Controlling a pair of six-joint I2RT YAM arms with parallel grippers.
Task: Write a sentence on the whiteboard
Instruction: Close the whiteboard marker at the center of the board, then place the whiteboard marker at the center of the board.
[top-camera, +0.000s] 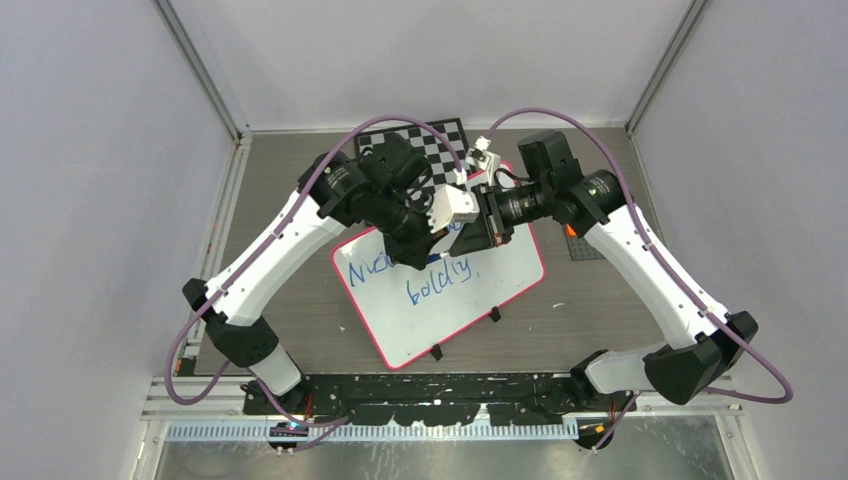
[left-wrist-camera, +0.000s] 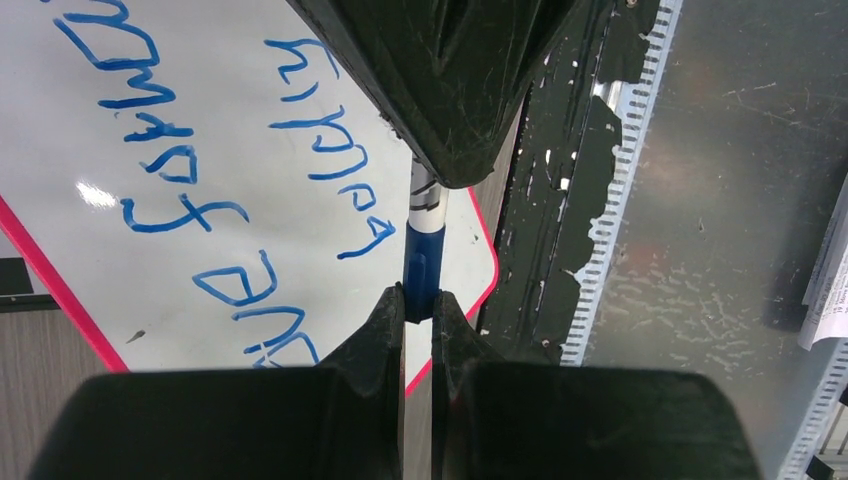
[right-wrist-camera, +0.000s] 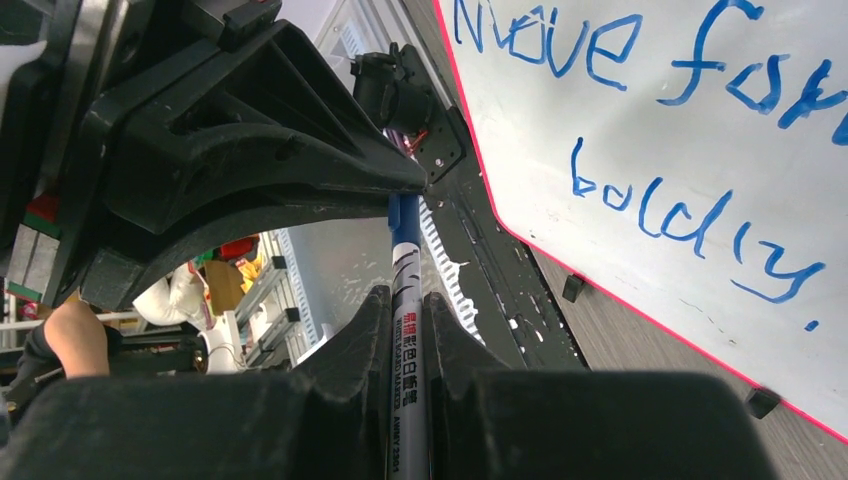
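Above whiteboard (top-camera: 470, 318), left gripper (left-wrist-camera: 419, 302) pinches blue end of marker (left-wrist-camera: 424, 250) — right gripper (right-wrist-camera: 407, 306), facing it tip to tip, pinches white barrel. Sentence (right-wrist-camera: 700, 65) "Move forward boldly" sits beneath both — written in blue.

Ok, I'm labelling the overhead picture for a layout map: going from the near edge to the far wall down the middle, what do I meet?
The black mounting rail → whiteboard → checkered board.
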